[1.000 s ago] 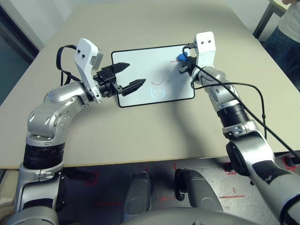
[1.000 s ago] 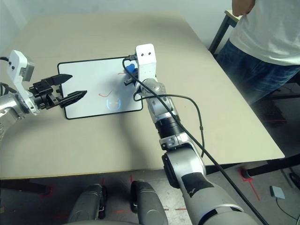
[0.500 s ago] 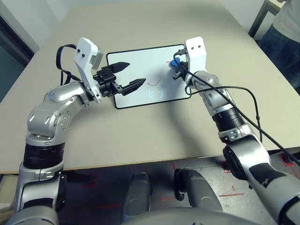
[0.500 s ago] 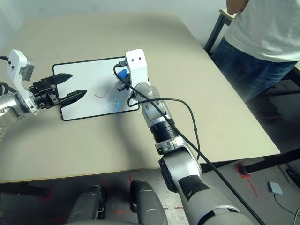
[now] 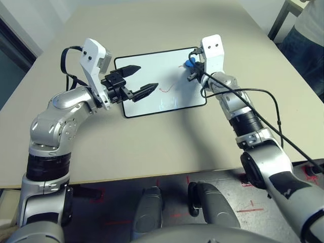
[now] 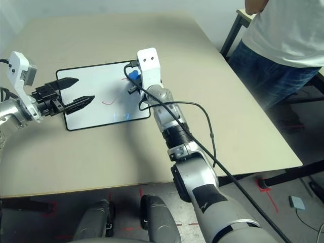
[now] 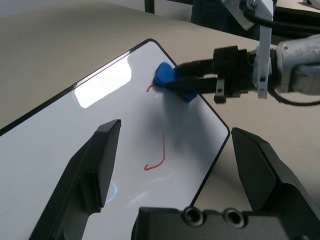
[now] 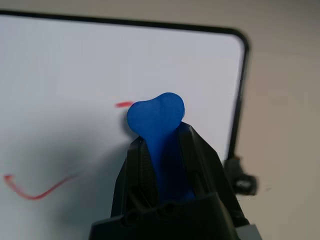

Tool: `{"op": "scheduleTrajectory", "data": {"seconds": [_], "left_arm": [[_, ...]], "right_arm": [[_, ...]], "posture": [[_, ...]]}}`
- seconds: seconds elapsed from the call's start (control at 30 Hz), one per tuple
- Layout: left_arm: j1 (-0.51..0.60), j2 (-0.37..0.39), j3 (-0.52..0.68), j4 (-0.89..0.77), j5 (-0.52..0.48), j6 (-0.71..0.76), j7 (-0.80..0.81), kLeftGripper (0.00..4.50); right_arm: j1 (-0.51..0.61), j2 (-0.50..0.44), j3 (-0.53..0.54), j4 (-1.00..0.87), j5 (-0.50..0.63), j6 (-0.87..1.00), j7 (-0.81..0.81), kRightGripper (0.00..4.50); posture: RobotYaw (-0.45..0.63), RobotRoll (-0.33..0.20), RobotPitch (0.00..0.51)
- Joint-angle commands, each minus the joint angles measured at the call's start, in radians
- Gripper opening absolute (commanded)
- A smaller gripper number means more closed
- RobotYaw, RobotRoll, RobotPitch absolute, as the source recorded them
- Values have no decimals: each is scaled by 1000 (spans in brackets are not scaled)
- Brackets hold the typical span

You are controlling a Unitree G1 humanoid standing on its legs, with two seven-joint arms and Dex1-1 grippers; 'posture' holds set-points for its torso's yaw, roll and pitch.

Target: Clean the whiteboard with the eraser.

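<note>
Beige table [image 5: 152, 147]; whiteboard [image 5: 152, 66]; right gripper [image 8: 167, 145] clamps eraser [image 8: 155, 117]; left gripper [image 5: 139, 81] spread apart.

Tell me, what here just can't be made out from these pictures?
- Whether the eraser actually touches the whiteboard: the right end effector covers its lower part in the right wrist view, and it is too small in the head views.
- What the faint blue mark depicts: the left end effector's finger hides part of it in the left wrist view.
- The person: cut off by the picture's edge in the right eye view.
</note>
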State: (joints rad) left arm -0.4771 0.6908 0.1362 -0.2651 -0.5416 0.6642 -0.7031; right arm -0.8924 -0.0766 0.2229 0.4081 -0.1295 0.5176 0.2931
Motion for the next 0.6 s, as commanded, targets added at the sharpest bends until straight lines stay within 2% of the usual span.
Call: {"op": "scheduleTrajectory", "data": {"seconds": [0.03,0.23,0.6], "left_arm": [[11,3,-2,-16,1,13,4,4500],[15,2,0,-24,-2,19,7,4500],[19,0,1,-20,0,14,7,4500]], "right_arm": [[61,22,72,2,-14,84,51,818],[64,19,83,-21,-24,108,57,818],[-105,-50,-35,182,-21,-3,-21,817]], "posture": [[133,0,131],[134,0,134],[130,0,132]]}}
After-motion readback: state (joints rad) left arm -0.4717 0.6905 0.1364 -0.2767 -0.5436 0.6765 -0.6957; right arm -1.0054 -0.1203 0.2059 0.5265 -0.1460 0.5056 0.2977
